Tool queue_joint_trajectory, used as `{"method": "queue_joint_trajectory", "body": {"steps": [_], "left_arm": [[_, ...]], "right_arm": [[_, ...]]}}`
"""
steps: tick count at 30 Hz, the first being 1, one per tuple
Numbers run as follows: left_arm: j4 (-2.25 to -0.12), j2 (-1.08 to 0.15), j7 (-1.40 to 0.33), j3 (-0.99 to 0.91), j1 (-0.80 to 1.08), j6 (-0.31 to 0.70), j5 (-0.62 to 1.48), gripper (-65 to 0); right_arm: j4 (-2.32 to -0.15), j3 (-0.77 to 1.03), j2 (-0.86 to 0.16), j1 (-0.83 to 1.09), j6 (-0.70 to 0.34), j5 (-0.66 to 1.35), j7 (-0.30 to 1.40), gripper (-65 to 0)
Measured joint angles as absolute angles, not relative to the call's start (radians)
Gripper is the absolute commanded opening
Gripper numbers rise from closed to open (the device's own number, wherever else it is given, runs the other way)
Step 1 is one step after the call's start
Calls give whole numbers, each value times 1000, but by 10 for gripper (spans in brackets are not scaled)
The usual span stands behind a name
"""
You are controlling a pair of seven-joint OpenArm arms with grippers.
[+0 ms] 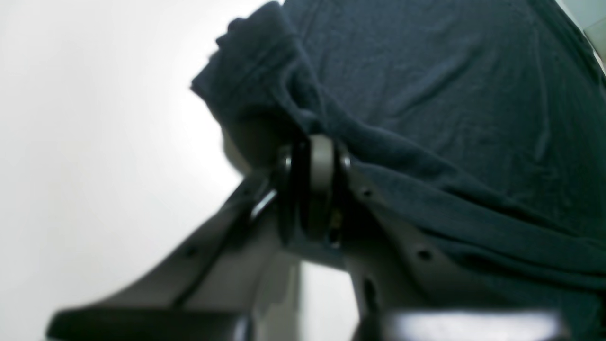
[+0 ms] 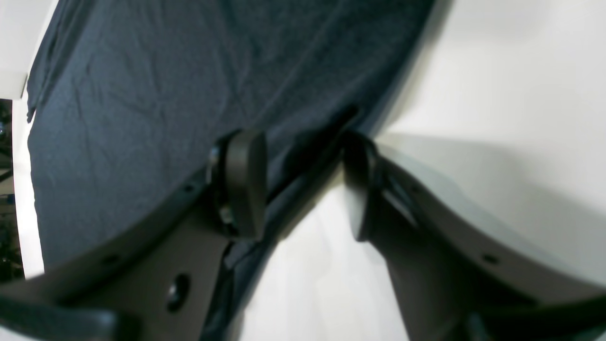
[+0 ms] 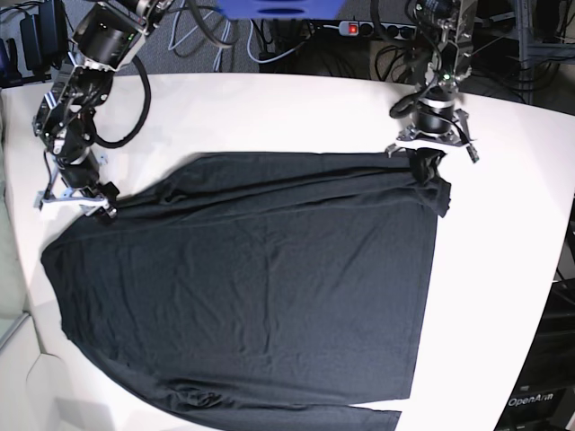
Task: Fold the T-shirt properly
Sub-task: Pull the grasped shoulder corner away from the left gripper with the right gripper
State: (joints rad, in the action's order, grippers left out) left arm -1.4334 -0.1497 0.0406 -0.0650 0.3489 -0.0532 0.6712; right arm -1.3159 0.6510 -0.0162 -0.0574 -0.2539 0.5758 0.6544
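Lying spread on the white, smooth tabletop [image 3: 503,269]: the T-shirt [image 3: 260,287], black, soft matte knit, no print, with fine creases running across the flat body. Forming a wide shape, broad at the far edge and narrowing toward the near hem.

Pinching a bunched corner of the T-shirt [image 1: 426,118] at the far edge: the left gripper [image 1: 315,163], fingers pressed together on the cloth, with thick folds gathering and hanging around the round pads. Lifting slightly there, the fabric making a small drooping flap beside the gripper [image 3: 431,148].

Standing at the other far corner: the right gripper [image 2: 303,184], fingers spread apart, dark and curved, with flat oval pads. Passing between them: only a thin folded edge of the T-shirt [image 2: 165,94], not clamped. Hovering above the tabletop at the fabric edge in the base view: the same gripper [image 3: 76,202].

Showing behind the tabletop: tangled cables [image 3: 269,36], dark.
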Motion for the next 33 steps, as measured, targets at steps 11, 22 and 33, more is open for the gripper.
{"method": "queue_joint_trajectory", "body": {"steps": [11,22,33], "left_arm": [[-1433,-150,41,-59,348,-53,671,-611],[-1433,-149,41,-62,349,-56,675,-611],[-1429,-149,41,-60,348,-56,675,-611]], "right_arm": [[-1316,687,-16,-57,-254,573,654,-373],[-1161,685,-64,-115,-285,626,606,-375],[-1153,687,-67,-116,-284,608,602,-578]]}}
